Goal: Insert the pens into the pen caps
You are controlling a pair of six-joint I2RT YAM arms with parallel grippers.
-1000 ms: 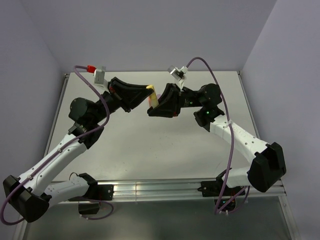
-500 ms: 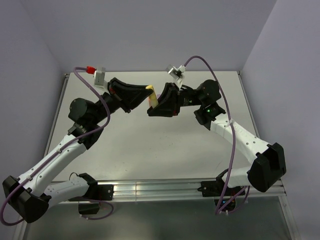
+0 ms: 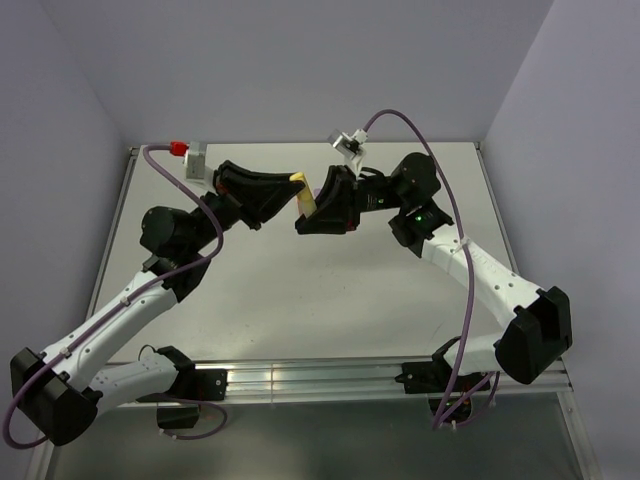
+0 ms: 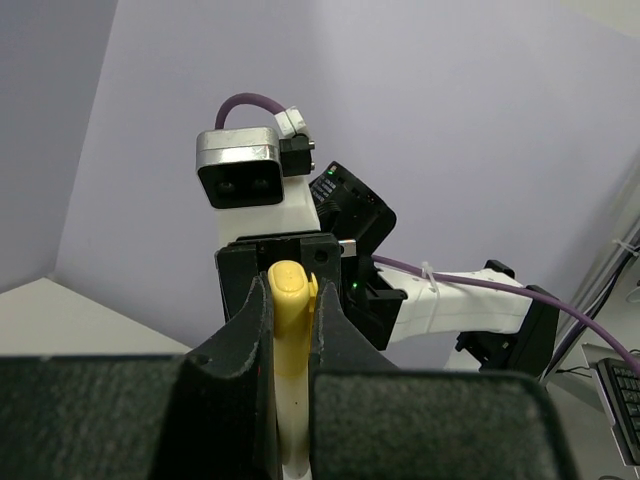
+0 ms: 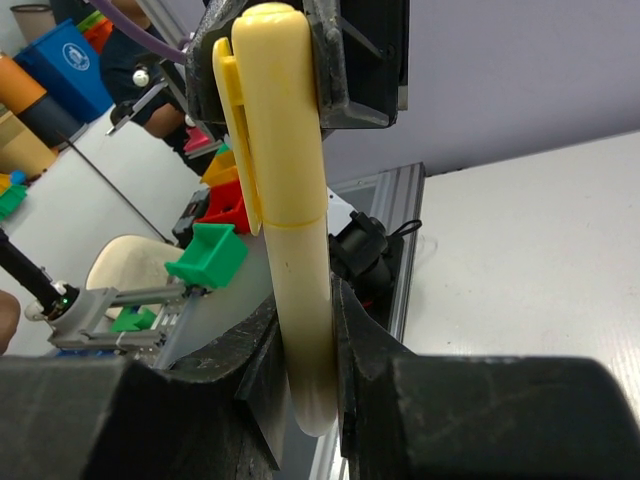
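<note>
Both grippers meet above the middle of the table, on one yellow pen (image 3: 304,198). My left gripper (image 3: 296,184) is shut on its yellow pen cap (image 3: 298,178). In the left wrist view the cap (image 4: 290,305) stands between the jaws of my left gripper (image 4: 292,300), with the pale body (image 4: 291,420) below. My right gripper (image 3: 307,216) is shut on the pen's pale yellow body (image 5: 302,300). In the right wrist view the cap (image 5: 277,110) sits on the body's far end, above my right gripper (image 5: 305,345). The other pens and caps are hidden.
A small pink-purple thing (image 3: 313,189) peeks out behind the grippers. The white table (image 3: 300,290) has walls at the back and sides and an aluminium rail (image 3: 310,375) at its near edge. Green and red bins (image 5: 210,255) stand beyond the table.
The right wrist has shifted slightly up and left and the left arm has shifted slightly. Both grippers stay shut on the yellow pen at the same spot.
</note>
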